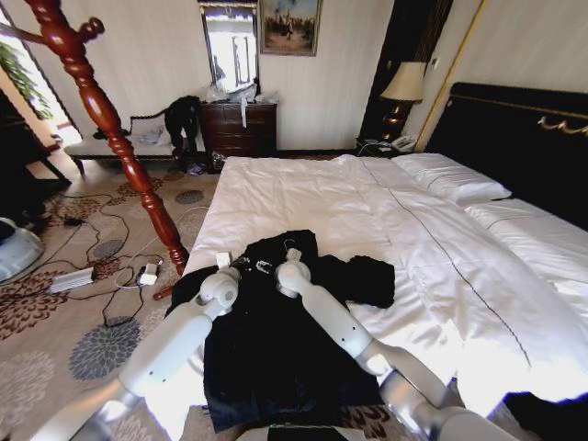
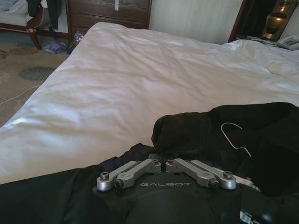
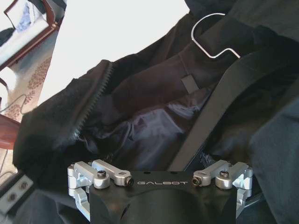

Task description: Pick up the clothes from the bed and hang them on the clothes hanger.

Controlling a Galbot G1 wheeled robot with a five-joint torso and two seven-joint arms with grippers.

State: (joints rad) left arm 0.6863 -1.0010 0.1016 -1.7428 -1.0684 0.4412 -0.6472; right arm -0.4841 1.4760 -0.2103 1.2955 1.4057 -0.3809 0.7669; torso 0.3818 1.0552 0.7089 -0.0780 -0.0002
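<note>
1. Clothes lie spread on the bed, at its foot end
2. Clothes hanger lies inside the collar, its hook showing; hanging remains undone
3. Left gripper and right gripper sit at the collar, the left shut, the right open

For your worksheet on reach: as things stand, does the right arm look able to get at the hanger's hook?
Probably yes: the right gripper sits over the clothes, and the hanger's hook lies uncovered just ahead.

Both arms reach forward side by side, left gripper shut and higher, right gripper low, its fingers spread.
</note>
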